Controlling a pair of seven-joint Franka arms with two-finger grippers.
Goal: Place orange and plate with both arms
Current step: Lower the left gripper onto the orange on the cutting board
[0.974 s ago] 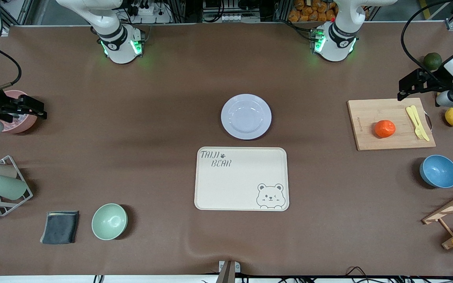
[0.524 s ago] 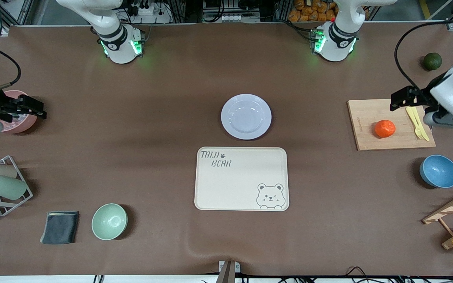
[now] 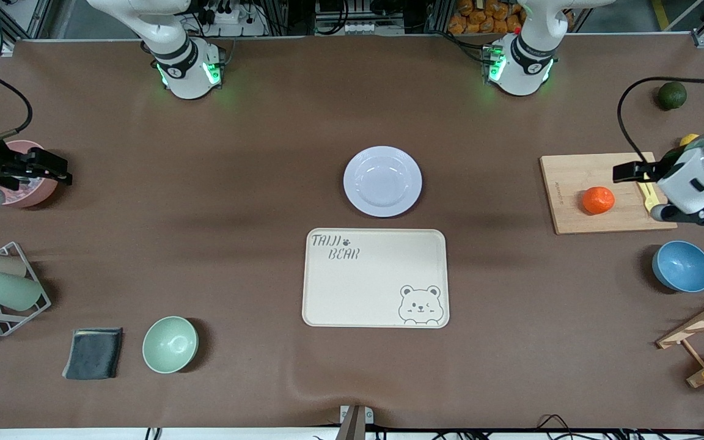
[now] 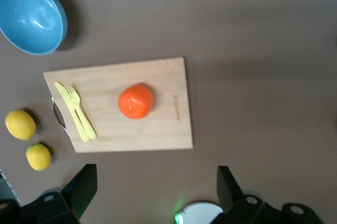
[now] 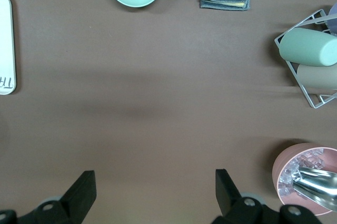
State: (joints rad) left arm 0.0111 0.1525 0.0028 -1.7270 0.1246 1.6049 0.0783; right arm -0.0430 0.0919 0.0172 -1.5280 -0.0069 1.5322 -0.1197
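The left gripper (image 4: 152, 192), fingers spread, is hovering over the cutting board (image 3: 572, 183) near the orange (image 4: 136, 101); only the left wrist view shows 2 lemons (image 4: 21, 124), perhaps. The right gripper (image 5: 152, 192), also released, is waiting beside the pink bowl (image 5: 305, 182). The plate (image 3: 382, 181) is sitting just above the tray (image 3: 364, 281) in the front view.

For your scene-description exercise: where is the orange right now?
The orange sits on the wooden cutting board toward the left arm's end of the table, beside the yellow cutlery, with the open left gripper over the board.

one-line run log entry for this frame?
left gripper: open, over cutting board, near orange | right gripper: open, waiting by pink bowl | plate: untouched, beside tray
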